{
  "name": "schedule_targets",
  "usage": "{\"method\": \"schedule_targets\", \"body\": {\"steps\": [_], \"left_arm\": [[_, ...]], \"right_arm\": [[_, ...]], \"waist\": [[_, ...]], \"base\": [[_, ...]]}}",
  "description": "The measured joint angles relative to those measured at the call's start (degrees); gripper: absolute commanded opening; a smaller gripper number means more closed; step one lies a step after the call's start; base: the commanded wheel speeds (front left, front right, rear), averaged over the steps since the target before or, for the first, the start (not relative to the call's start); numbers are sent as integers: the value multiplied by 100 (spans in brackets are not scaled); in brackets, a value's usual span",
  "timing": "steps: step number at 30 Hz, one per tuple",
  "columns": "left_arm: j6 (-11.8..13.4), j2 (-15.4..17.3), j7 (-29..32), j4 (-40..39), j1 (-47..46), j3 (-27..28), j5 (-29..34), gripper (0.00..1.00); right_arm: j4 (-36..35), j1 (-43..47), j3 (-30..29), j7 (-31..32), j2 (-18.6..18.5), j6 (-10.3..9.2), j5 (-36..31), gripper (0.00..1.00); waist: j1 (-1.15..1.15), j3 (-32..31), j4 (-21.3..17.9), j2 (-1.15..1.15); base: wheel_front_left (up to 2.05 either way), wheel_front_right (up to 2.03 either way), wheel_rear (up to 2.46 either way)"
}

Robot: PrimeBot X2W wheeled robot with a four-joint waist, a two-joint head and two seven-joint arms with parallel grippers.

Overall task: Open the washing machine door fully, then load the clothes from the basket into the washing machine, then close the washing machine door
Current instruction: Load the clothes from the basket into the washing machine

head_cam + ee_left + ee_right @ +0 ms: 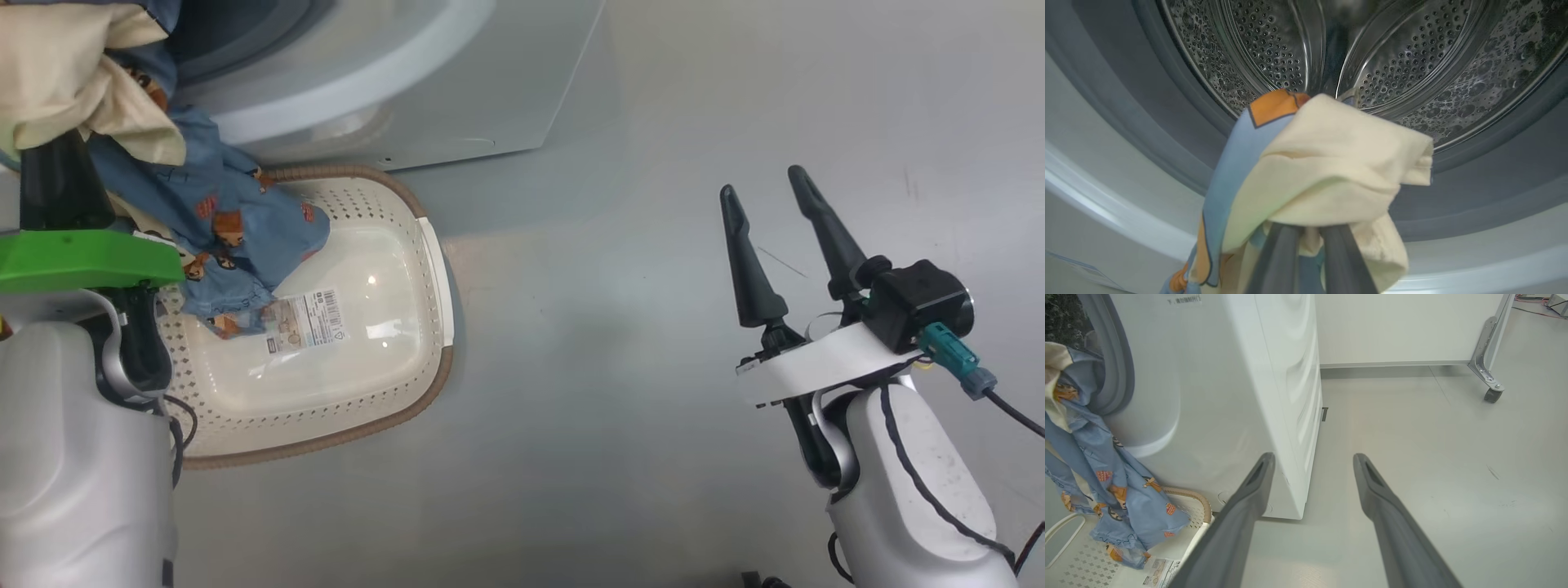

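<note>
We hold the clothes [1331, 163] pinched in our left claw [1306, 234] just before the grey gasket rim [1167, 122] of the washing machine [1229, 396], open drum [1274, 53] ahead, the bundle hanging long-axis down with its tail in the basket [445, 367], while our right claw [763, 196] stands spread over bare floor [620, 367] well apart.

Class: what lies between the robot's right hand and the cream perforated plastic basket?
Nothing but bare grey floor: the head view shows an empty stretch from the right hand to the cream perforated plastic basket.
</note>
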Motion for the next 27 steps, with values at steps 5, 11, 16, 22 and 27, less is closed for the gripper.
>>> {"method": "schedule_targets", "body": {"steps": [5, 11, 16, 22, 27], "left_arm": [[-2, 102, 0, -74, -5, -32, 74, 0], [-16, 425, 11, 52, -293, -35, 166, 0], [26, 697, 245, 268, -872, 34, 243, 0], [163, 949, 581, 688, -1327, 103, 331, 0], [245, 1236, 811, 1040, -1605, 156, 416, 0]], "right_arm": [[55, 99, 260, 0, 4, 0, 226, 100], [83, 230, 553, 1, 8, 0, 455, 100], [112, 331, 689, 1, 13, 0, 523, 100], [121, 436, 789, 1, 22, 0, 647, 100], [110, 444, 870, 1, 41, 0, 680, 100]], "waist": [[0, -271, -78, 0], [0, -471, -338, 0], [0, -568, -627, 0], [0, -620, -992, 0], [0, -620, -1267, 0]], "base": [[0, 0, 0], [0, 0, 0], [0, 0, 0], [0, 0, 0], [0, 0, 0]]}}
